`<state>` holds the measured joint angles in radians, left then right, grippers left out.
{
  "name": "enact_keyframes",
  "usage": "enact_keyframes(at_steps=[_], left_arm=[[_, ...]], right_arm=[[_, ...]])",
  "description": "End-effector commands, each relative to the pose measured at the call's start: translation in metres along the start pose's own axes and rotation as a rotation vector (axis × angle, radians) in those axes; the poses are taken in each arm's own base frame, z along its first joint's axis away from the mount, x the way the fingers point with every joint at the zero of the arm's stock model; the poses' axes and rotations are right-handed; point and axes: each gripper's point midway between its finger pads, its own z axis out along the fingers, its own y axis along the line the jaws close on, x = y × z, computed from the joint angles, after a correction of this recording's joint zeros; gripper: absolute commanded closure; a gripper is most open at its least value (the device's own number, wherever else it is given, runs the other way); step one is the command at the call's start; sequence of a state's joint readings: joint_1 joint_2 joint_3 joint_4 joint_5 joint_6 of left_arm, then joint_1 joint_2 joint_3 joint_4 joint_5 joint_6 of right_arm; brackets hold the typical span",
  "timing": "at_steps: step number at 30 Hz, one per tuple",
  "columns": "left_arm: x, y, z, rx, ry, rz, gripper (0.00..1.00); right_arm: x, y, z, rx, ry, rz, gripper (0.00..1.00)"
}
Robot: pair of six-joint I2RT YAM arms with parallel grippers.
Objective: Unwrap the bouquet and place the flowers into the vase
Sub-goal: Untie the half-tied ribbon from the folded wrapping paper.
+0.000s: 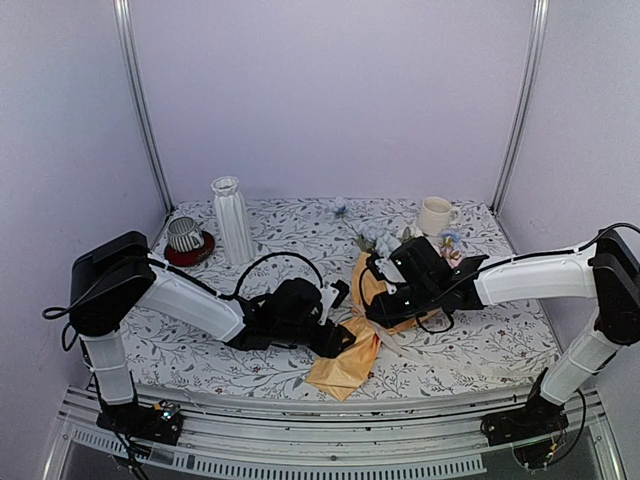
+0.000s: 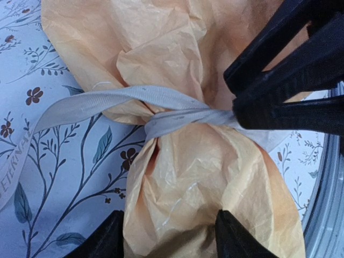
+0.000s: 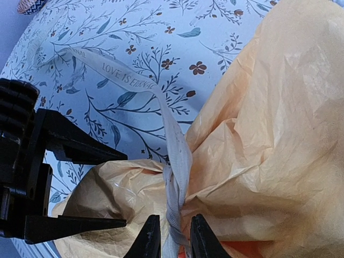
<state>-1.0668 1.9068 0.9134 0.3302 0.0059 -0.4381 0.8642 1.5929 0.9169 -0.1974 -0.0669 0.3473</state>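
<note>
Left claw [image 2: 169, 215] is clamping the bouquet [image 2: 161, 54], which is stretching toward its twelve o'clock; right claw [image 3: 174, 217] is open around the ribbon [image 3: 177, 156], the bouquet billowing at three o'clock.

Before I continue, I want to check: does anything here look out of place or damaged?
Nothing looks damaged. The bouquet lies on its side, and its ribbon trails loose over the table. One small bluish thing, perhaps a fallen flower, lies alone near the back edge. The vase stands upright.
</note>
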Motion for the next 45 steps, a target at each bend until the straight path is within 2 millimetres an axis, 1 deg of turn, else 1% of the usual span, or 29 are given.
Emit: enact_keyframes(at_steps=[1,6,7,8,11,13,19,27,40,43,45], left_arm=[[0.001,-0.006,-0.004,0.005,-0.005,0.014,0.42],[0.001,-0.005,-0.004,0.002,-0.005,0.012,0.42],[0.001,-0.006,-0.004,0.003,-0.005,0.013,0.42],[0.001,-0.005,-0.004,0.002,-0.005,0.013,0.42],[0.0,-0.005,-0.004,0.002,-0.006,0.013,0.42],[0.001,-0.005,-0.004,0.002,-0.005,0.013,0.42],[0.001,-0.006,-0.004,0.002,-0.004,0.013,0.42],[0.0,-0.005,-0.004,0.001,-0.006,0.012,0.42],[0.0,-0.006,-0.005,0.0,-0.007,0.013,0.42],[-0.002,-0.007,-0.006,0.003,-0.012,0.012,0.42],[-0.002,-0.007,-0.007,0.005,-0.014,0.014,0.41]], right_arm=[[0.003,0.008,0.008,-0.037,0.018,0.0,0.77],[0.005,0.007,0.012,-0.037,0.03,0.0,0.8],[0.004,0.007,0.011,-0.033,0.025,0.001,0.85],[0.003,0.007,0.009,-0.031,0.017,0.002,0.87],[-0.004,0.007,0.0,-0.026,-0.017,0.002,0.95],[-0.009,0.007,-0.008,-0.024,-0.047,0.003,0.96],[-0.022,0.006,-0.033,-0.021,-0.145,0.015,0.96],[-0.026,-0.001,-0.048,0.008,-0.201,0.035,0.96],[-0.019,-0.003,-0.045,0.014,-0.182,0.041,0.89],[-0.017,0.0,-0.041,0.002,-0.161,0.028,0.88],[-0.016,0.001,-0.038,0.0,-0.144,0.022,0.84]])
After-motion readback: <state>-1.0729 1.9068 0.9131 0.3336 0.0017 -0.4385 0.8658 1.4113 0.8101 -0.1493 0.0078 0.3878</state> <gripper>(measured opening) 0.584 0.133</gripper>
